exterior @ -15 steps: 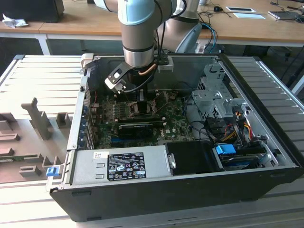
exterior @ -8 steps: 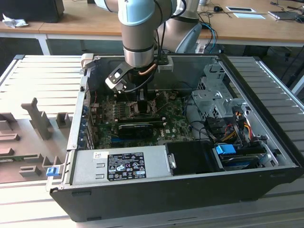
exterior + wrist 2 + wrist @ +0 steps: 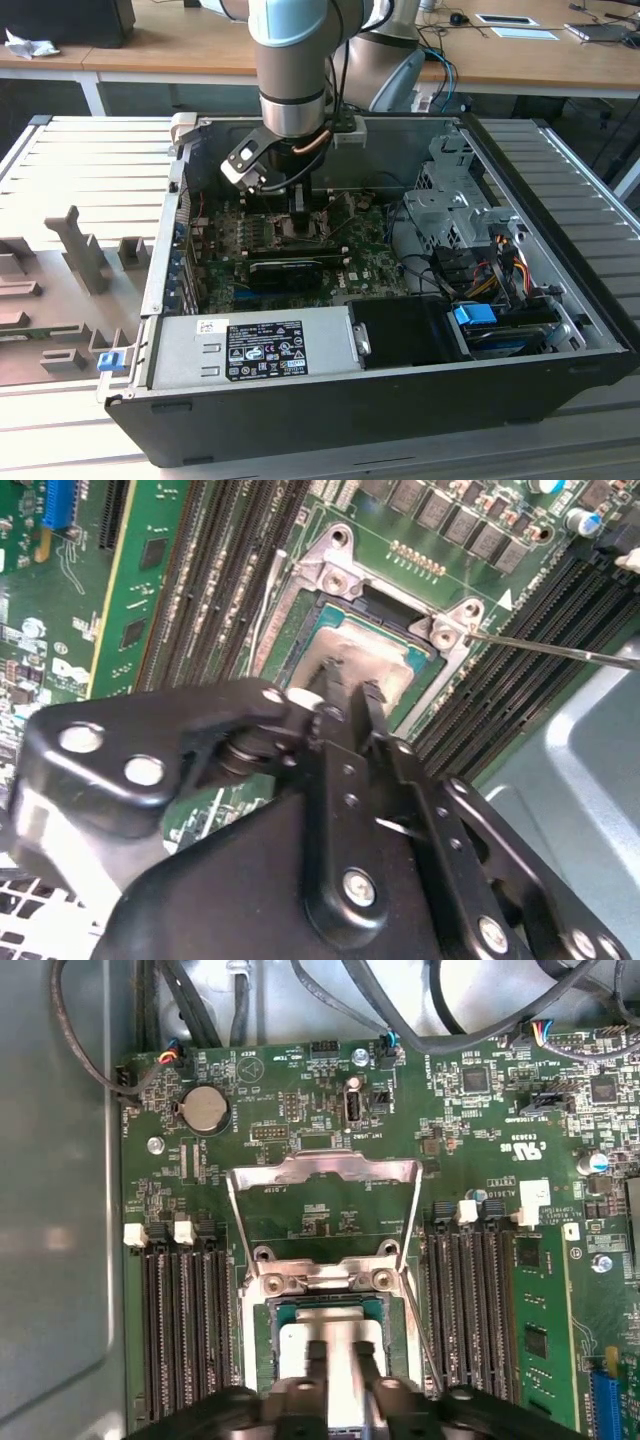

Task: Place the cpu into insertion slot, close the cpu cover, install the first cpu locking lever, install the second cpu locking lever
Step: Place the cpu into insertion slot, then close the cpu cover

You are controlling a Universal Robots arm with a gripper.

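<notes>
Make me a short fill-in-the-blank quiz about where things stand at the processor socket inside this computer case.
1. The end effector hangs directly over the ____, whose pale metal top lies within the insertion slot.
2. The cpu cover stands ____, swung away from the slot on its hinged edge.
3. The circuit board around the slot is coloured ____.

Missing words: cpu; open; green.

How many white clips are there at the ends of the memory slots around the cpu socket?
4. Two white clips sit on one side of the insertion slot, two on the opposite side. The memory slots' other ends lie behind the gripper, so more may be hidden.
</notes>
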